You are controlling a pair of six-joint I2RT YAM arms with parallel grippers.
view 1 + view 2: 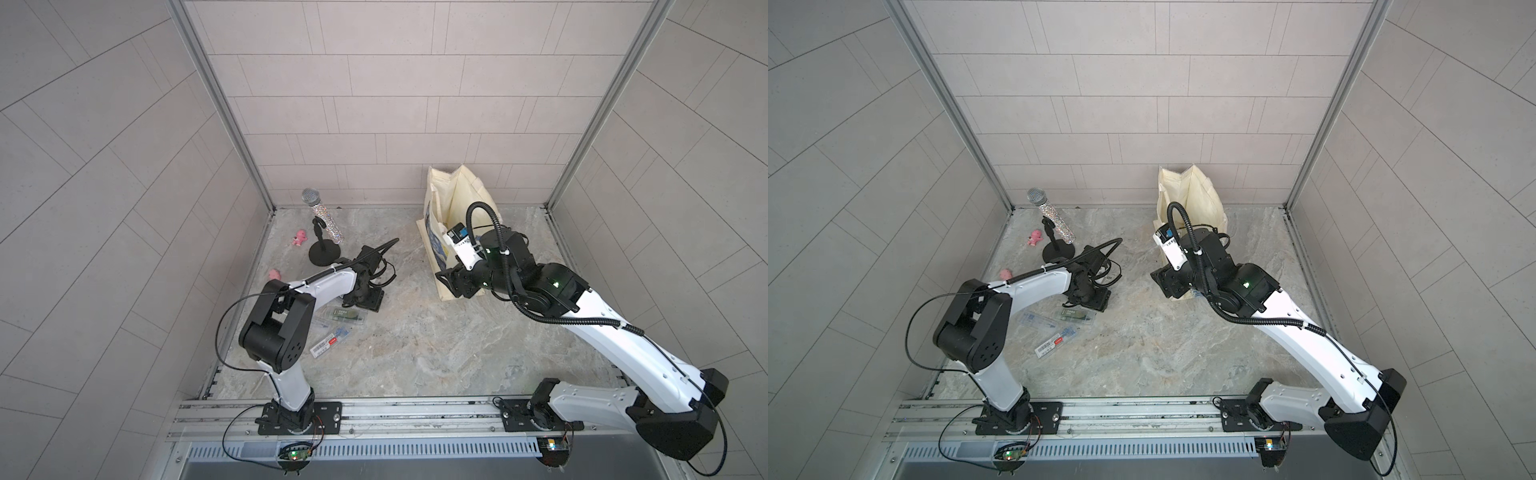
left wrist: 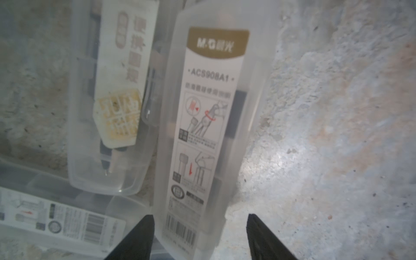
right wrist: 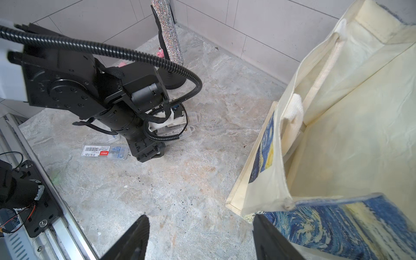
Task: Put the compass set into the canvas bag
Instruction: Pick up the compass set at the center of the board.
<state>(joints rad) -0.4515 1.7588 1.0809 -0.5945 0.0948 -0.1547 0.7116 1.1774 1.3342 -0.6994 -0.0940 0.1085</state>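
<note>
1. Left end effector (image 2: 200,215) spread astride the compass set (image 2: 211,126), a clear case lying on the table (image 2: 337,135).
2. Right end effector (image 3: 201,215) spread beside the upright canvas bag (image 3: 337,126), well apart from the case.

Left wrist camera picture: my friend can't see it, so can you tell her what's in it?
A clear plastic compass set case with a gold-topped label lies on the marbled table, its near end between the open black fingers of the left gripper. Beside it lies a second clear case, and a third case with a barcode lies crosswise.
</note>
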